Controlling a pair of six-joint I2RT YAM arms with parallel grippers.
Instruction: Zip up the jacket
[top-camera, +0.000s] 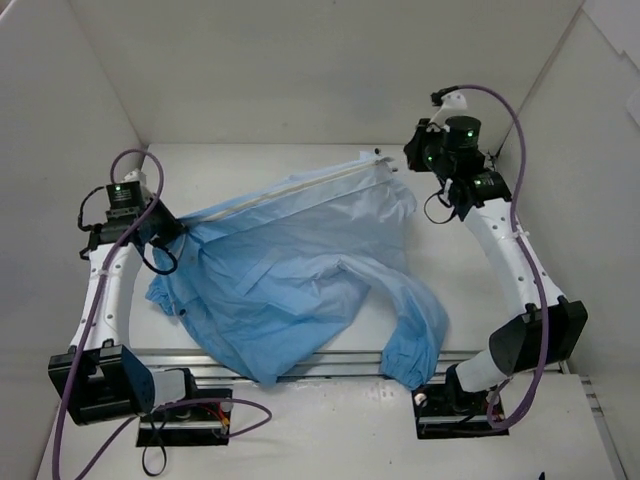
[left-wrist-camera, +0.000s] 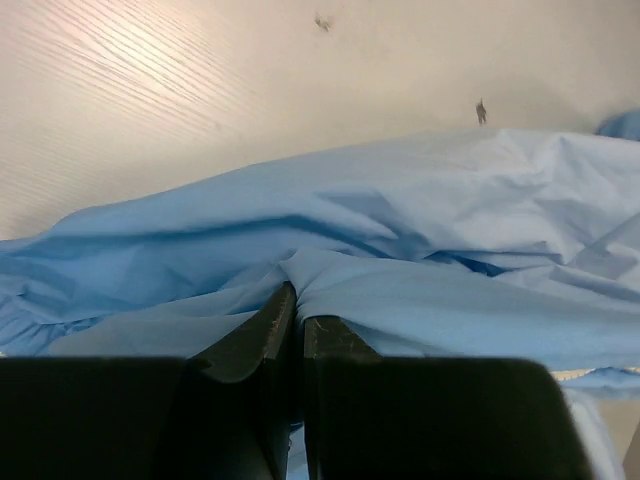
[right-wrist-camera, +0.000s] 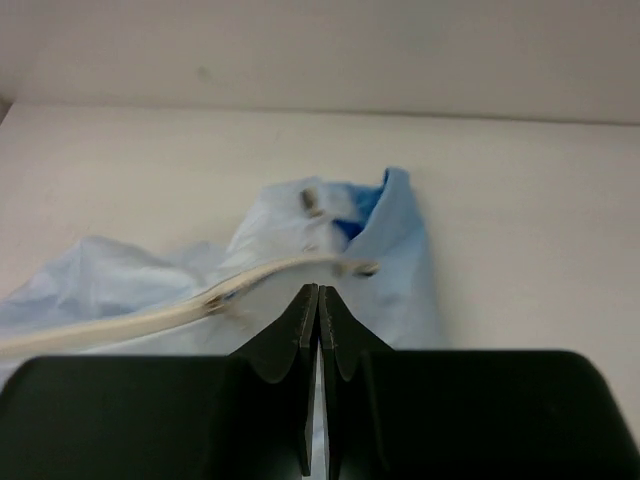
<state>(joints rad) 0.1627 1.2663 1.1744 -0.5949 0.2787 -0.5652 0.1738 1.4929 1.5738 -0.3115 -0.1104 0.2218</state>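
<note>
Tensioning looks like the step in hand: the jacket (top-camera: 290, 270) lies crumpled across the middle of the table (top-camera: 200, 170), and its white zipper (top-camera: 300, 183) runs in a fairly straight line from the left arm's side up toward the far right. One sleeve trails toward the near edge, its gathered cuff (top-camera: 408, 362) resting by the right arm's base. The left gripper (left-wrist-camera: 298, 305) has its jaws pressed together on a pucker of blue fabric at the jacket's left end, anchoring it. The right gripper (right-wrist-camera: 318, 292) is also pressed together, its tips just beside the free end of the zipper tape. Whether any cloth is caught between them, the wrist view does not show. A small metal piece (right-wrist-camera: 312, 200) sits on the fabric a little beyond that end; it may be the slider, but it is too small to be sure. How far the teeth are already joined cannot be read either. The next move, as I judge it, calls for the right gripper to find and pinch the slider's pull while the left hand holds the tape taut, then to draw along the line of the teeth without letting loose fabric bunch into the track.
</note>
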